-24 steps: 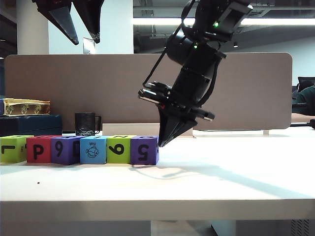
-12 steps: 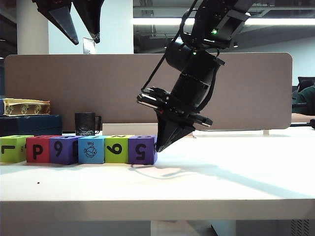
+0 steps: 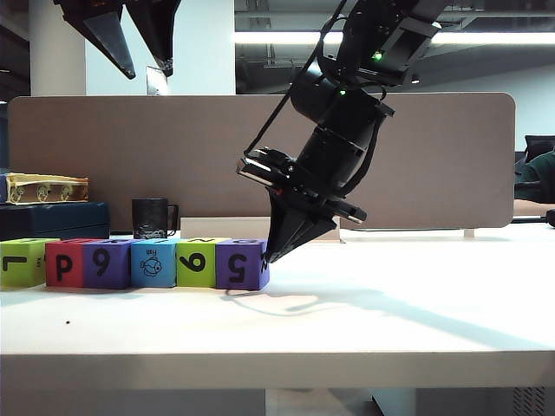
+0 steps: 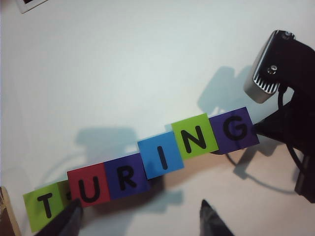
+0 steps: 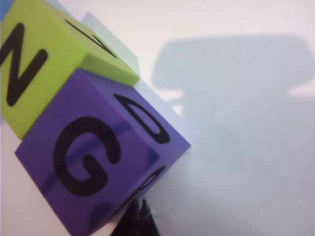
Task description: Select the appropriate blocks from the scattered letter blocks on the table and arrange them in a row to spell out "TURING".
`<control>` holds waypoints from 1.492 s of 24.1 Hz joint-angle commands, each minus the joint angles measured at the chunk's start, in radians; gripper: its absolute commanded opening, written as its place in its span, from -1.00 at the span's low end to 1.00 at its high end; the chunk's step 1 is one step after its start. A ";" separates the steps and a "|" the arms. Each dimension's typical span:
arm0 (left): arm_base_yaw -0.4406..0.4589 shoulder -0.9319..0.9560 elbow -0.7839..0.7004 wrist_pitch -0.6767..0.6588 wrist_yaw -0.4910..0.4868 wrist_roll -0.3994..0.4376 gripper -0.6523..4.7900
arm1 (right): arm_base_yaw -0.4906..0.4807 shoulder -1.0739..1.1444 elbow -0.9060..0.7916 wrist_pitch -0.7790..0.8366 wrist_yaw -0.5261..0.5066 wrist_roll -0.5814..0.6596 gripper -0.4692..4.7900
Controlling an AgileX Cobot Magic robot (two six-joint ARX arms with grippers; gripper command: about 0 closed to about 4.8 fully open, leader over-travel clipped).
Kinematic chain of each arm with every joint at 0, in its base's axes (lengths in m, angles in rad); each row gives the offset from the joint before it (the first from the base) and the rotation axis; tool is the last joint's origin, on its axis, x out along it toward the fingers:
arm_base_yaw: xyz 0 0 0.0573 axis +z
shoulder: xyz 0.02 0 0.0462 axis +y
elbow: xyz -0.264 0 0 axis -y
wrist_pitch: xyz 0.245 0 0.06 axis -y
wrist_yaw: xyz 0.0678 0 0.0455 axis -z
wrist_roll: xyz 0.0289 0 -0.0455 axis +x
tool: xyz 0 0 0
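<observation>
Matte cube letter blocks (image 4: 162, 158) spell TURING on the white worktop (image 3: 390, 312); pressed-together right claw (image 3: 270, 256) nudges G; spread left claw (image 3: 130, 52) hovers.

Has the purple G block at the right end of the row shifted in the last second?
Yes. The purple G block slid left toward the black mug, pushed by the shut right gripper, tightening the row.

Behind, a grey-brown divider panel (image 3: 434, 156). Before its left part, a black mug (image 3: 151, 217); further left, a gold-patterned box (image 3: 45, 187) atop a dark blue case (image 3: 52, 220).
</observation>
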 commanded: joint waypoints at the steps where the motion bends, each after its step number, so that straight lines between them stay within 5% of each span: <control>1: 0.011 -0.006 0.003 0.013 -0.002 0.006 0.35 | 0.002 -0.003 0.004 0.018 -0.007 0.001 -0.83; 13: 0.103 -0.005 0.003 0.043 -0.006 0.021 0.33 | -0.004 -0.005 0.005 0.035 -0.021 0.001 -0.83; 21: 0.317 0.009 0.000 0.060 0.000 -0.037 -0.02 | -0.010 -0.013 0.005 0.034 0.016 0.001 -0.83; 24: 0.382 0.024 0.000 0.057 0.012 -0.050 -0.32 | -0.011 -0.013 0.006 0.034 0.024 0.001 -0.83; 27: 0.432 0.048 0.000 0.053 0.028 -0.050 -0.40 | -0.011 -0.013 0.006 0.033 0.023 0.001 -0.83; 29: 0.468 0.083 0.000 0.044 0.053 -0.050 -0.67 | -0.011 -0.013 0.006 0.034 0.022 0.001 -0.83; 36: 0.506 0.220 0.000 -0.037 0.122 -0.045 -0.69 | -0.011 -0.013 0.006 0.018 0.021 0.001 -0.83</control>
